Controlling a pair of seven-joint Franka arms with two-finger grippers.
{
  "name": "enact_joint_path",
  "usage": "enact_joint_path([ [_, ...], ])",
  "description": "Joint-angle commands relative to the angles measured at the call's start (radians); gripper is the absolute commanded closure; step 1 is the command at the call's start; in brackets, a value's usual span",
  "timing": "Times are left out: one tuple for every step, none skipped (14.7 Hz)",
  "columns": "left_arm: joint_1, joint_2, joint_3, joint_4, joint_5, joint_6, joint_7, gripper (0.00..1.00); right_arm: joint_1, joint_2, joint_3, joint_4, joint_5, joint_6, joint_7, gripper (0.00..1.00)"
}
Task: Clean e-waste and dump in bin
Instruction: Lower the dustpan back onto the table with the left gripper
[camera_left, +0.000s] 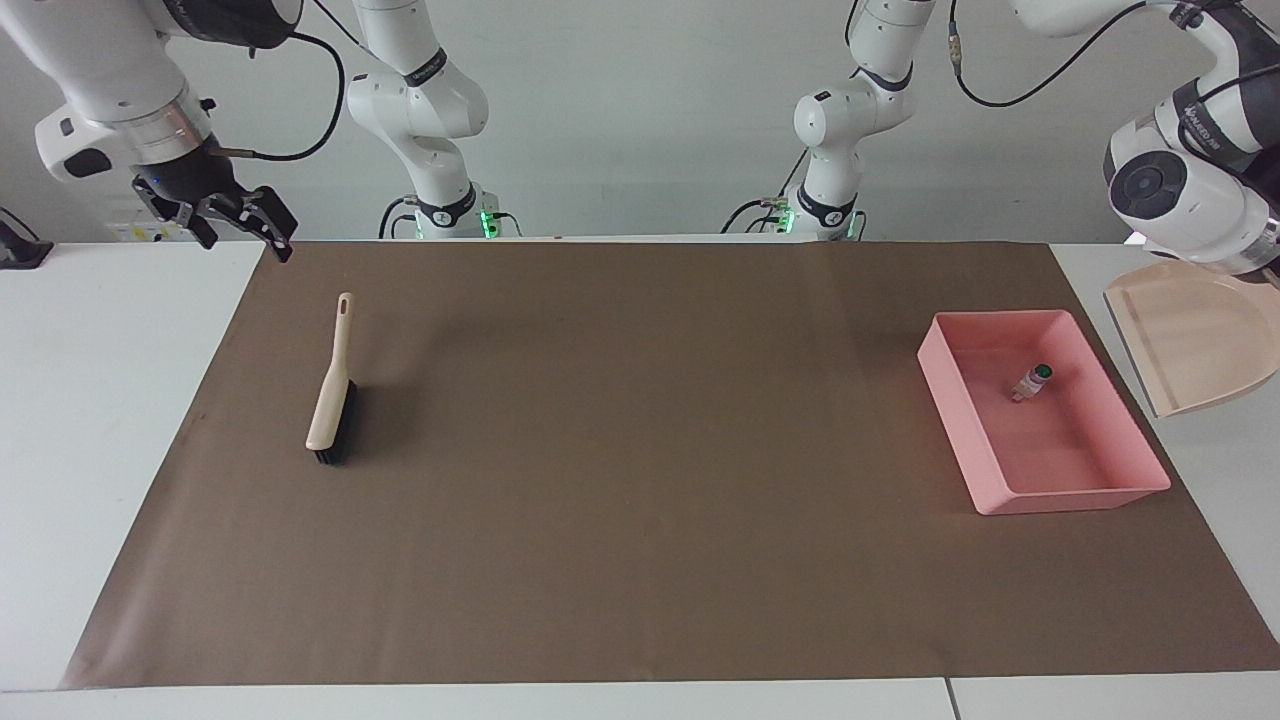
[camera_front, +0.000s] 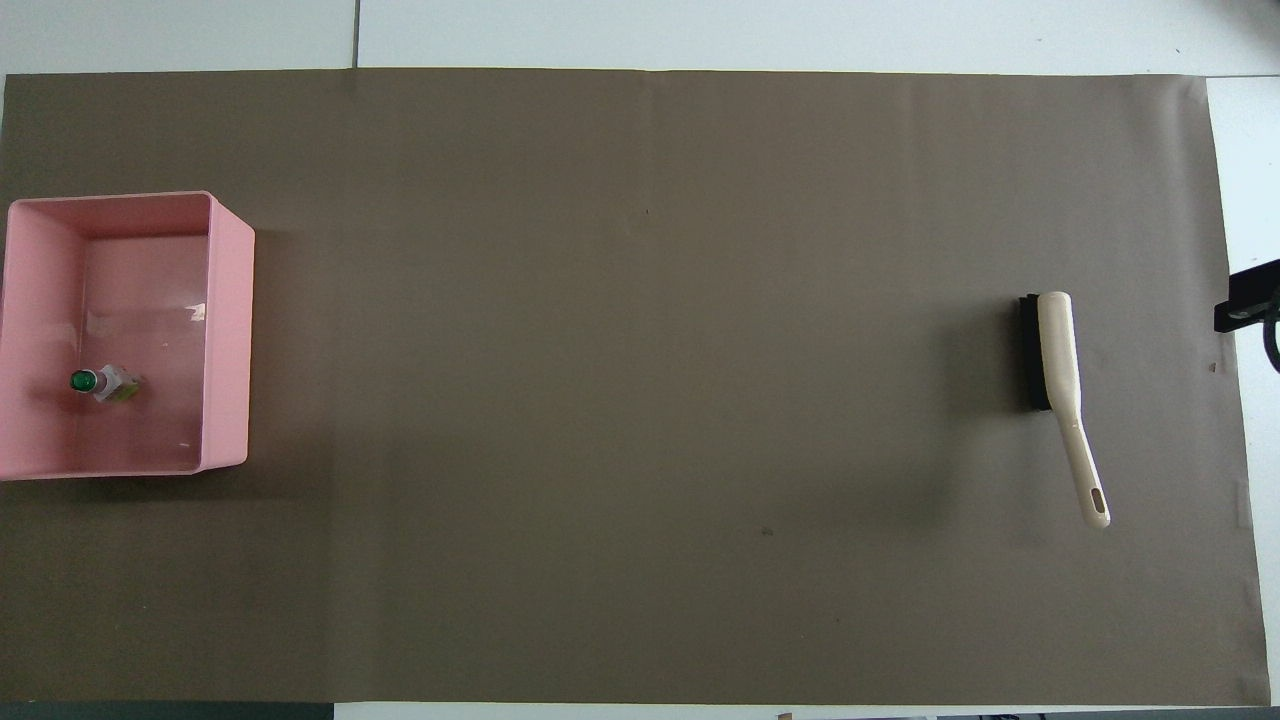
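The whitish-grey cylinder with a green end (camera_left: 1033, 381) lies in the pink bin (camera_left: 948, 415), also in the overhead view (camera_front: 100, 383), inside the bin (camera_front: 228, 340). The black battery-like piece is not in view. My left arm holds the beige dustpan (camera_left: 1195, 335), now bare, in the air beside the bin toward the left arm's end. Its gripper is cut off by the facing view's edge. My right gripper (camera_left: 222, 228) is open and empty, raised high near the mat's edge at the right arm's end. Its tip shows in the overhead view (camera_front: 1245, 300).
A beige brush with black bristles (camera_left: 333, 400) lies on the brown mat (camera_left: 640, 480) toward the right arm's end, its handle pointing toward the robots. It also shows in the overhead view (camera_front: 1055, 355). White table surrounds the mat.
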Motion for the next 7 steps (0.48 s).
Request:
enact_joint_path([
  [-0.075,-0.045,0.003,-0.032,-0.125,-0.081,0.014,1.00,-0.010,-0.011,0.009,-0.048,0.002,0.033,0.004,0.01],
  [-0.102,-0.051,0.003,-0.033,-0.161,-0.119,0.014,1.00,-0.016,-0.011,0.009,-0.048,0.004,0.036,0.004,0.01],
  [-0.130,-0.055,0.003,-0.042,-0.198,-0.148,0.014,1.00,-0.010,-0.014,0.009,-0.048,0.002,0.036,-0.002,0.01],
  [-0.161,-0.068,0.003,-0.062,-0.241,-0.158,0.014,1.00,-0.001,-0.013,0.012,-0.045,-0.006,0.045,-0.013,0.01],
  [-0.188,-0.086,0.003,-0.094,-0.295,-0.158,0.011,1.00,0.013,-0.010,0.015,-0.042,-0.010,0.048,-0.018,0.01],
  [-0.216,-0.103,0.003,-0.129,-0.348,-0.156,0.002,1.00,0.014,-0.010,0.015,-0.035,-0.010,0.039,-0.019,0.01],
  [-0.250,-0.108,0.003,-0.150,-0.393,-0.158,0.000,1.00,0.014,-0.008,0.015,-0.023,-0.012,0.033,-0.021,0.01],
])
